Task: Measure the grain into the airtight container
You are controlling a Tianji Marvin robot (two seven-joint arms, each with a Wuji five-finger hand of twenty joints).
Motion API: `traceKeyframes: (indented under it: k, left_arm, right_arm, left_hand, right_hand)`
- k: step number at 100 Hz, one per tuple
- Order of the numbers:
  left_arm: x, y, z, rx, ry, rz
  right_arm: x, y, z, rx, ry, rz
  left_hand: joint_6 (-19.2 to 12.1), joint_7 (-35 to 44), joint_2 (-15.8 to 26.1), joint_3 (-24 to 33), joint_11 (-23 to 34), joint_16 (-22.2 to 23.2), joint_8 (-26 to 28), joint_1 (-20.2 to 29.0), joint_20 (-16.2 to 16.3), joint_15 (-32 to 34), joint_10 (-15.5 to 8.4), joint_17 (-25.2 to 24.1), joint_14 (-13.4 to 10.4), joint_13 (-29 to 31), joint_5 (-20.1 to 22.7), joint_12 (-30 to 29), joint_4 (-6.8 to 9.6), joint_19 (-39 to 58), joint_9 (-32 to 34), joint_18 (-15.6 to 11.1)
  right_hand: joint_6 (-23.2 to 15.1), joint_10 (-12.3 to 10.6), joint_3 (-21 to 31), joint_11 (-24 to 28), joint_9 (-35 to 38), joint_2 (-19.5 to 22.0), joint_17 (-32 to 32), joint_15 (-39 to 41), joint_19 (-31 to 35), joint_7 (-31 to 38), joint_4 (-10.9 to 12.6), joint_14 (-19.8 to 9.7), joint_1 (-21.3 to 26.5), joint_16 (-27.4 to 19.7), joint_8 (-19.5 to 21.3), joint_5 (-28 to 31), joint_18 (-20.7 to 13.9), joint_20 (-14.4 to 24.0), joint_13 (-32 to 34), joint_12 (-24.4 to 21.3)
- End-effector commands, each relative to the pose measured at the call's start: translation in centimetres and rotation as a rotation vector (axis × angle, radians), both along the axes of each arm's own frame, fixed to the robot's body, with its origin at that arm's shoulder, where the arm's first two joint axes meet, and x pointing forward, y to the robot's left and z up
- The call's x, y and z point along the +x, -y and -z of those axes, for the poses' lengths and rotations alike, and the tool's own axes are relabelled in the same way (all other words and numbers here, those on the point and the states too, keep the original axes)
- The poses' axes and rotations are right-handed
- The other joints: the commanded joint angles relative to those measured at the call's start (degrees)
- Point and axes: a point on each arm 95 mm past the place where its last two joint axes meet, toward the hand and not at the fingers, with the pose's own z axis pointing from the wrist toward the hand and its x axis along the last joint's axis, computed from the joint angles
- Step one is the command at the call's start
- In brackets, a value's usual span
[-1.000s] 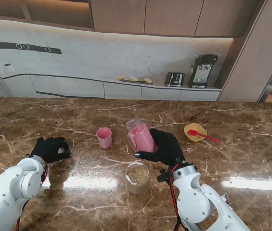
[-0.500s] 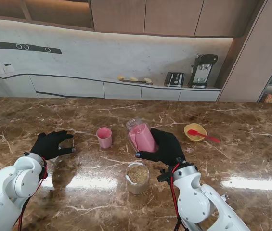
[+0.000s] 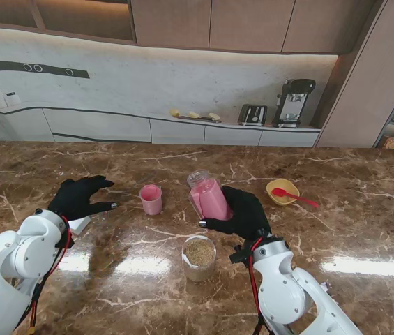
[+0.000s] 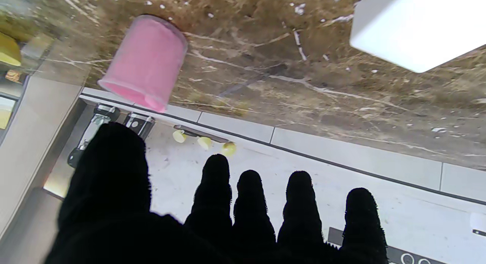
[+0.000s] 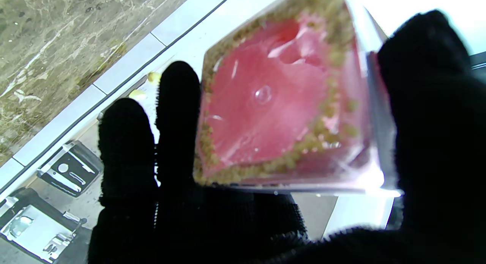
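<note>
The left robot hand (image 3: 81, 197) has moved farther from me and toward the small pink plastic cup (image 3: 150, 199) — fingers spread, holding nothing, uncovering a white block (image 3: 79, 224) on the brown marble counter (image 3: 350, 230). The clear grain-filled container (image 3: 200, 257) is unchanged. The right robot hand (image 3: 242, 213) stays clamped on the tilted clear jar with pink liner (image 3: 208, 197) — its base visible.

Brown marble table (image 3: 336, 209) carrying a small pink cup (image 3: 150, 199) between the left hand (image 3: 79, 197) and right hand (image 3: 242, 213), a grain-filled clear container (image 3: 199, 257) just nearer than the right hand, a yellow bowl (image 3: 282, 190) with red spoon (image 3: 296, 198) beyond it.
</note>
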Motion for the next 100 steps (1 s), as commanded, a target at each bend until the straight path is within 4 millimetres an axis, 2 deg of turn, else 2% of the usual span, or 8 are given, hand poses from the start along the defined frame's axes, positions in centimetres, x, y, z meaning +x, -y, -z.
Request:
traceKeyframes:
  k: [1, 11, 24, 30, 37, 48, 79, 100]
  left_arm:
    - [-0.1, 0.6, -0.2, -0.03, 0.013, 0.014]
    - [-0.3, 1.2, -0.4, -0.067, 0.01, 0.019]
    - [-0.2, 1.5, -0.5, -0.099, 0.002, 0.023]
    - [-0.1, 1.6, -0.6, -0.111, -0.004, 0.019]
    - [0.0, 1.5, -0.7, -0.13, -0.019, 0.014]
    - [0.1, 1.4, -0.9, -0.157, -0.047, 0.009]
    - [0.6, 1.8, -1.3, -0.18, -0.092, -0.002]
    - [0.7, 1.7, -1.5, -0.196, -0.12, -0.025]
  right_arm:
    - [0.0, 0.1, 0.8, 0.012, -0.023, 0.0]
    - [0.1, 0.2, 1.2, 0.046, -0.025, 0.007]
    - [0.6, 0.5, 1.6, 0.091, -0.004, 0.021]
    - [0.9, 0.6, 1.8, 0.116, 0.012, 0.026]
    - [1.3, 0.7, 1.9, 0.145, 0.037, 0.031]
    - [1.9, 0.9, 2.2, 0.183, 0.076, 0.035]
    - [3.0, 1.6, 2.8, 0.254, 0.127, 0.051]
    - [3.4, 2.0, 2.9, 0.289, 0.145, 0.072]
  left_hand:
    - [1.0, -0.4, -0.7, 1.1, -1.0, -0.5, 0.1, -2.3, 1.1, -1.4, 0.3, -0.5, -1.2, -0.3, 0.8, -0.4, 1.65, -0.7, 0.7, 0.4]
    - [1.0, -0.2, -0.7, 1.1, -1.1, -0.4, 0.3, -2.3, 1.3, -1.2, 0.3, -0.4, -0.7, 0.3, 1.1, -0.5, 1.65, -0.1, 0.9, 0.9]
    - [1.0, -0.5, -1.2, 1.1, -1.5, 0.5, 0.4, -2.2, 1.7, 0.1, 0.3, -0.2, 1.6, 2.3, 0.8, -0.6, 1.66, 1.2, 0.6, 1.5]
    - [1.2, -0.9, -1.5, 1.2, -1.5, 4.6, 0.5, -2.2, 2.7, 3.5, 0.6, -0.4, 4.1, 6.2, 0.7, -0.6, 1.71, 4.7, 0.4, 2.3]
    - [1.4, -1.2, -1.9, 1.3, -1.3, 12.5, 0.5, -2.2, 4.9, 9.8, 1.1, 1.8, 7.3, 12.5, 0.4, -0.5, 1.73, 11.7, 0.0, 4.0]
    - [2.2, -1.5, -2.5, 1.4, -1.1, 18.7, 0.2, -2.3, 6.3, 15.3, 2.8, 4.0, 8.9, 16.9, -0.1, -0.4, 1.75, 21.4, -0.3, 5.7]
    - [2.2, -1.2, -2.9, 1.6, -0.6, 19.9, 0.2, -2.3, 7.0, 18.7, 3.7, 6.9, 9.5, 18.0, -0.2, -0.1, 1.79, 30.9, -0.3, 6.3]
    - [2.8, -1.2, -3.1, 1.7, -0.7, 18.4, 0.3, -2.2, 6.6, 17.0, 4.5, 7.1, 9.1, 17.4, -0.8, -0.1, 1.8, 32.0, -0.9, 6.3]
  right_hand:
    - [-20.8, -8.6, 17.2, 4.5, 5.0, 9.4, 0.3, -0.1, 0.5, 8.2, 2.9, -5.9, 12.8, -0.7, 1.6, 7.6, -1.4, 0.3, 2.8, 1.0]
    - [-21.0, -8.6, 17.4, 4.3, 4.9, 9.1, 0.4, -0.3, 0.5, 8.2, 3.0, -5.9, 13.4, -0.7, 1.4, 7.6, -1.3, 0.3, 2.8, 0.9]
    - [-21.3, -9.0, 17.8, 4.1, 4.8, 8.6, 0.5, -0.4, 0.4, 8.1, 3.2, -6.0, 14.6, -0.7, 1.3, 7.4, -1.3, 0.2, 2.8, 0.9]
    - [-21.5, -9.1, 18.0, 4.0, 4.6, 8.5, 0.4, -0.5, 0.4, 8.1, 3.3, -6.0, 15.2, -0.7, 1.2, 7.4, -1.3, 0.2, 2.7, 0.9]
    - [-21.7, -9.4, 18.2, 3.8, 4.6, 8.2, 0.4, -0.6, 0.4, 8.1, 3.4, -6.0, 15.8, -0.7, 1.2, 7.4, -1.4, 0.2, 2.6, 0.8]
    - [-22.2, -9.7, 18.6, 3.4, 4.4, 7.7, 0.4, -0.6, 0.3, 8.2, 3.6, -6.0, 17.0, -0.6, 1.1, 7.6, -1.6, 0.2, 2.6, 0.6]
    - [-21.7, -9.8, 20.0, 2.2, 3.7, 5.4, 0.5, 1.2, 0.5, 7.2, 4.1, -6.0, 20.0, 1.0, 0.6, 8.1, -2.0, 0.7, 2.3, 0.1]
    - [-20.7, -9.4, 20.2, 4.8, 5.5, 5.1, 0.8, 5.2, 1.1, 5.1, 4.3, -6.2, 21.6, 2.5, 0.0, 10.0, -1.7, 1.6, 2.6, 2.2]
